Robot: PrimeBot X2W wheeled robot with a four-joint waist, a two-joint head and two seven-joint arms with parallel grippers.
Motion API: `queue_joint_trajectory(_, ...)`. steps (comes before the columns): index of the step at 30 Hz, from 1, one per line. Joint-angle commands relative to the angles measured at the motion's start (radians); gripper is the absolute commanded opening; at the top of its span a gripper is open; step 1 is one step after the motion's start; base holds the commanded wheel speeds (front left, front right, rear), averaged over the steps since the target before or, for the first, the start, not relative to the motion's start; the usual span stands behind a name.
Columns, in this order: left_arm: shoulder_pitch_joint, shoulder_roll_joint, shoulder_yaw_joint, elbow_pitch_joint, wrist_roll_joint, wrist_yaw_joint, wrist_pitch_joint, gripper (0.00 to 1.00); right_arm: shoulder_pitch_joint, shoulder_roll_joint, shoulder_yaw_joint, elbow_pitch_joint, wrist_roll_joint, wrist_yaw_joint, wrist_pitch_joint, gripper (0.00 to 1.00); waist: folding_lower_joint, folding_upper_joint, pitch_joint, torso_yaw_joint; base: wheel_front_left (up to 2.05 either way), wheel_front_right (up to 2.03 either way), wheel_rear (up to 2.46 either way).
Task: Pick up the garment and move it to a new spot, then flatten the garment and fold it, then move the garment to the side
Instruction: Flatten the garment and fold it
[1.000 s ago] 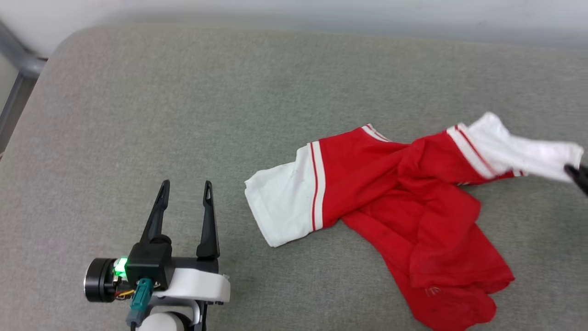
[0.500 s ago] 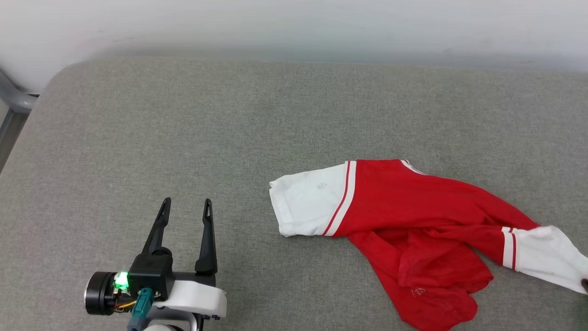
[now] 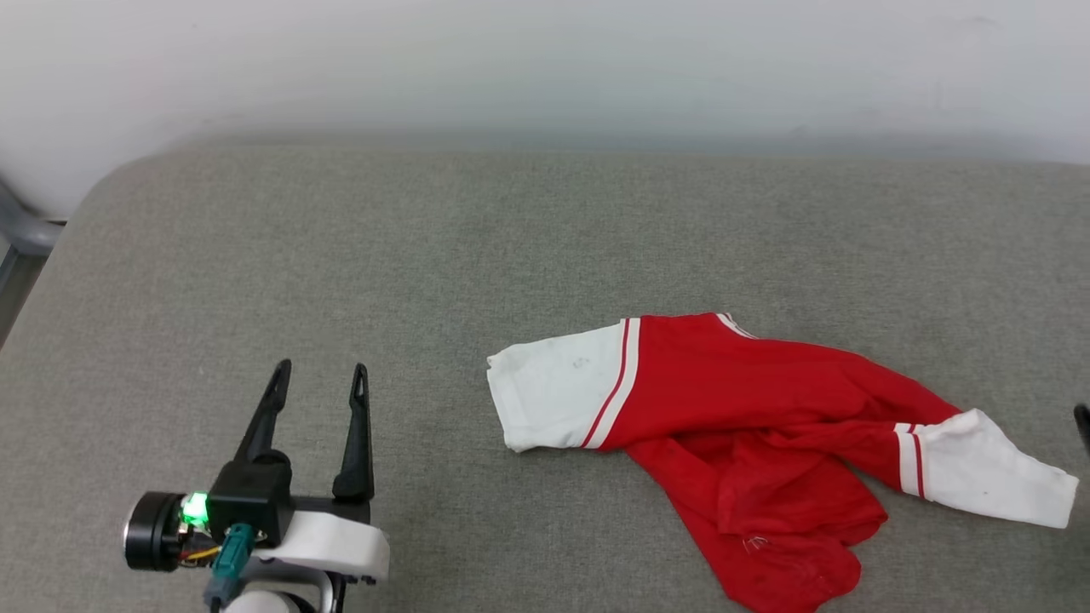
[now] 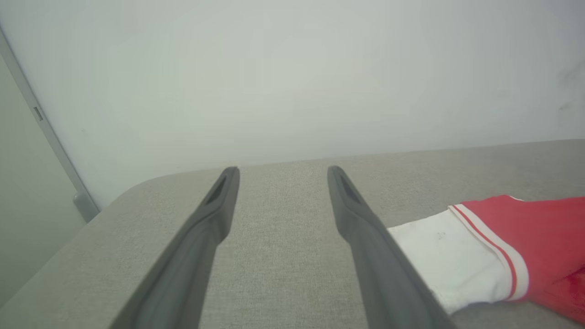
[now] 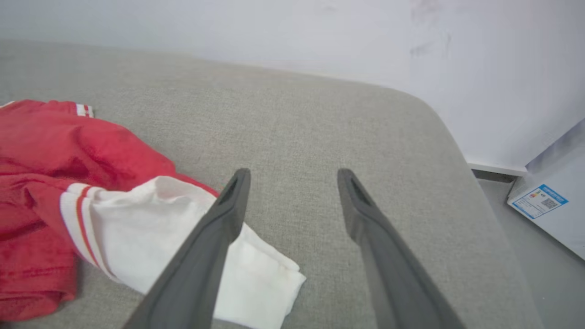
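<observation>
R gripper [image 5: 292,176] jaws apart, empty, beside a white sleeve [image 5: 137,224]; L gripper [image 3: 320,375] also apart, empty. Garment [image 3: 749,400] lies bunched on grey cushion [image 3: 426,255], right of centre. Risk: a pinch catching 2 layers drags the heap instead of spreading it. Blue QR sticker [image 5: 539,201] on box [image 5: 566,228] — text unreadable.

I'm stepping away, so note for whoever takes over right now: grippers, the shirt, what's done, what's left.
Left gripper: jaws open, empty, over the grey cushion left of the T-shirt.
Right gripper: jaws open, empty, by the white sleeve.
T-shirt: crumpled on the cushion, unheld.
Done: set down. Left: flatten, fold, move aside.
</observation>
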Motion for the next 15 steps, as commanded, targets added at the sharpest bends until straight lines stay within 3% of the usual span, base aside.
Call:
queue_joint_trajectory(1,-0.020,0.005,0.001,-0.004,0.003,-0.011,-0.002,1.00,-0.001,0.019,-0.024,-0.027,-0.027,-0.001,-0.012,1.00,0.0001,-0.0001,-0.010,-0.009,0.00,0.00,0.00)
queue_joint_trajectory(9,-0.176,0.091,-0.022,0.059,-0.023,-0.119,0.011,1.00,0.090,0.207,-0.175,-0.314,-0.232,-0.001,0.008,1.00,0.0001,-0.0001,-0.011,-0.034,0.00,0.00,0.00)
queue_joint_trajectory(15,-0.343,0.161,-0.081,0.109,-0.085,-0.164,0.122,1.00,0.167,0.348,-0.202,-0.523,-0.343,-0.001,0.080,1.00,0.0001,-0.0001,0.018,-0.055,0.00,0.00,0.00)
